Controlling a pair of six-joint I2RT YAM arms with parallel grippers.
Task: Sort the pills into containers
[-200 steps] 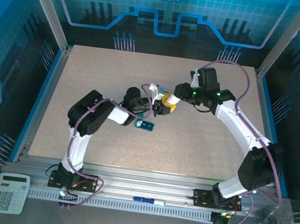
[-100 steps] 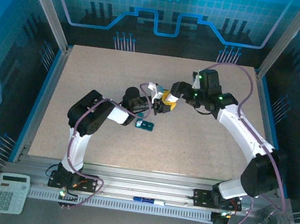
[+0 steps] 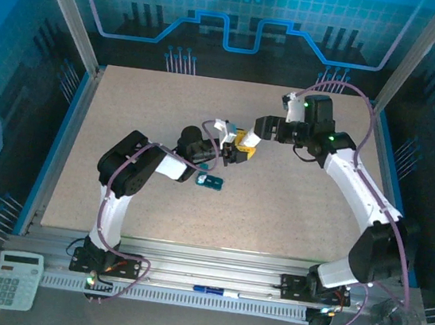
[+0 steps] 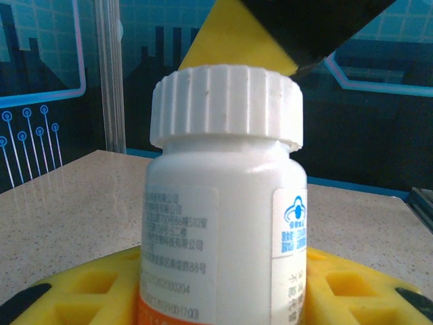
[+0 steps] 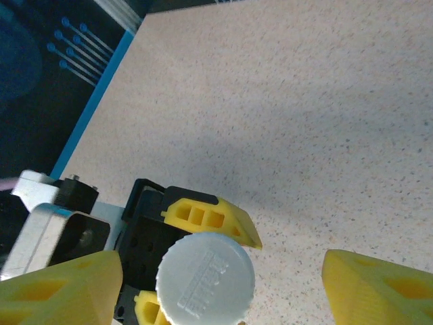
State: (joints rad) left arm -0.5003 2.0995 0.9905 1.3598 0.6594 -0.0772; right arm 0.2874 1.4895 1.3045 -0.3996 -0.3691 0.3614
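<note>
Right wrist view: the right gripper [image 5: 222, 272] is released, its two yellow fingers [image 5: 64, 288] spread wide with clear gaps to the ribbed white cap [image 5: 205, 277] that sits between them. It hovers over that cap without touching it.

The cap tops a white pill bottle [image 4: 216, 223] with printed labels, standing upright in the left gripper [image 4: 220, 301]. This gripper is clenched on the bottle's lower body, a yellow finger pressing in from each side. In the left wrist view a yellow-and-black finger of the right gripper shows just above the cap.

In the top external view both grippers meet over the middle of the bench [image 3: 291, 212], a little toward the far edge, clear of all four corners.

The pill box [image 3: 210, 181], small and teal-green, lies flat on the bench just on the near side of the left gripper, apart from both grippers. Its compartments are too small to make out.

Beyond the near edge, a calculator [image 3: 15, 280] rests by the near left corner and a pen [image 3: 212, 291] lies along the rail.
</note>
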